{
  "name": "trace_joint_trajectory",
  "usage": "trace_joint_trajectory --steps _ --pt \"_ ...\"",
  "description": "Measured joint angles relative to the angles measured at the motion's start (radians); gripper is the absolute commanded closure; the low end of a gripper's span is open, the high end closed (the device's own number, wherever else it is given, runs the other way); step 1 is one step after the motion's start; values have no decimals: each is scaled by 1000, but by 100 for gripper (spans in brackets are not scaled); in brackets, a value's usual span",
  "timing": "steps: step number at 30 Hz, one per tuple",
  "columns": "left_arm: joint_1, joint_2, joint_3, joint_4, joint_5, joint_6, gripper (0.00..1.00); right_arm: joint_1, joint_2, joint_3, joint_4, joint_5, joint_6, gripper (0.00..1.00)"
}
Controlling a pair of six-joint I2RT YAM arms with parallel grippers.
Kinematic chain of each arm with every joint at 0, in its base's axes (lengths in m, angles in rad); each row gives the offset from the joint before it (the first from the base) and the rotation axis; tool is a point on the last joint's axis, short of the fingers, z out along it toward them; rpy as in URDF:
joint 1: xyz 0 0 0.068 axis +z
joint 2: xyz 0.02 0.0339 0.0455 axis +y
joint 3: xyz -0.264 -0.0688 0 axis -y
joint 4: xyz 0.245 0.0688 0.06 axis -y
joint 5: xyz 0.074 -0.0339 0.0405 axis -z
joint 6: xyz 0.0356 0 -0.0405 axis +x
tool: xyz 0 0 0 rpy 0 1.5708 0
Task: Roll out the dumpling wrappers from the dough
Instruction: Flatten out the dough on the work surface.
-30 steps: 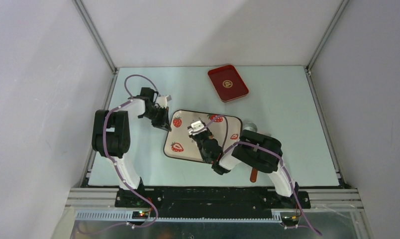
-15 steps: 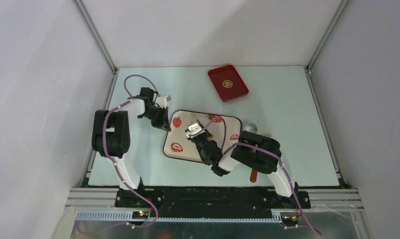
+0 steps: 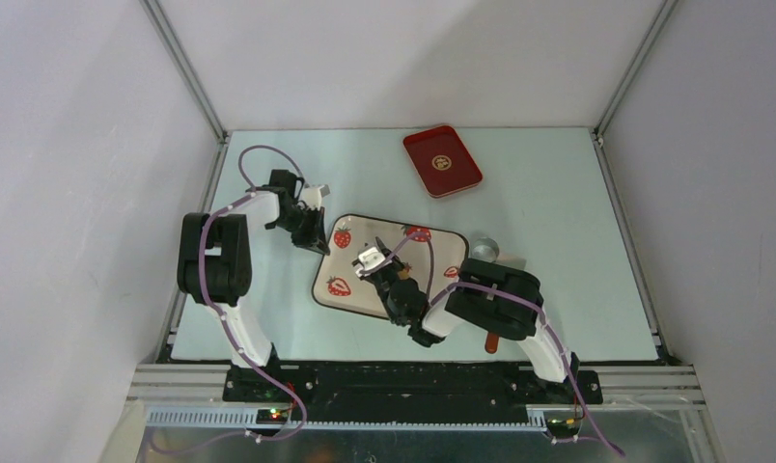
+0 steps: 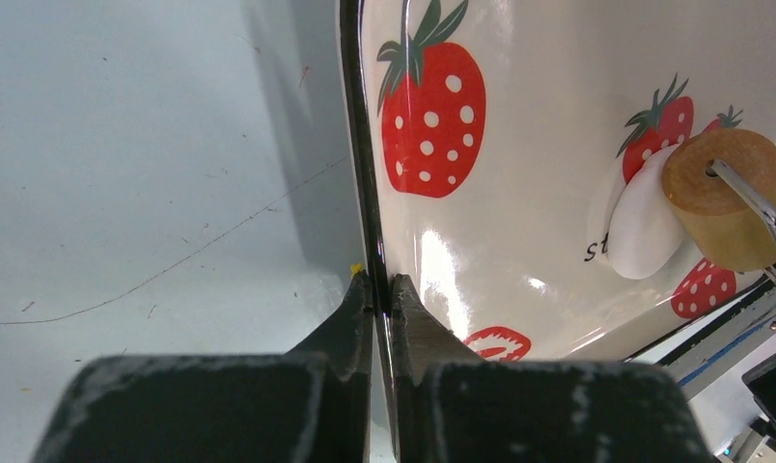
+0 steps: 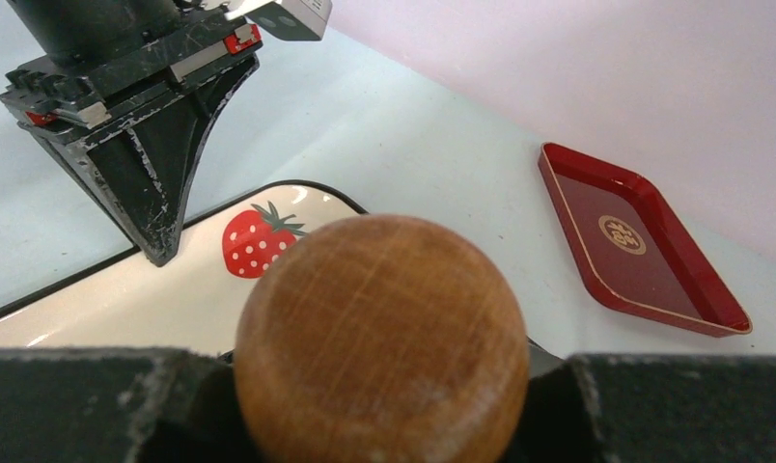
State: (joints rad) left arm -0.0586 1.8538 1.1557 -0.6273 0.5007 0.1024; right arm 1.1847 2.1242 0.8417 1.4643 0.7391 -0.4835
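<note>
My left gripper (image 4: 382, 289) is shut on the left rim of the cream strawberry tray (image 4: 519, 174), one finger outside the rim and one inside; it sits about midway along that rim. My right gripper (image 5: 381, 386) is shut on a wooden rolling pin (image 5: 381, 328), whose round end fills the right wrist view. In the left wrist view the rolling pin (image 4: 722, 198) presses on a white piece of dough (image 4: 640, 227) lying on the tray. From above, the right gripper (image 3: 386, 275) hovers over the tray's middle (image 3: 350, 262) and hides the dough.
A red tray (image 3: 442, 160) lies at the back of the table, right of centre. A small silvery cup (image 3: 485, 247) stands just right of the strawberry tray. A red-brown handle (image 3: 491, 340) pokes out under the right arm near the front edge.
The right gripper with the rolling pin has moved slightly left and toward the near edge. The left gripper keeps its hold on the rim.
</note>
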Motion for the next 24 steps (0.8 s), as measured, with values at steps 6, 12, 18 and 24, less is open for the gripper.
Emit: trace_joint_trajectory --steps 6,12,18,24 --pt "0 0 0 -1 -2 1 100 9 4 0 6 -10 -14 100" --pt "0 0 0 -1 -2 1 100 14 6 -4 11 -30 -27 100" --pt "0 0 0 -1 -2 1 100 19 6 -16 22 -64 -41 100" --pt "0 0 0 -1 -2 1 100 27 2 -32 30 -103 -52 100"
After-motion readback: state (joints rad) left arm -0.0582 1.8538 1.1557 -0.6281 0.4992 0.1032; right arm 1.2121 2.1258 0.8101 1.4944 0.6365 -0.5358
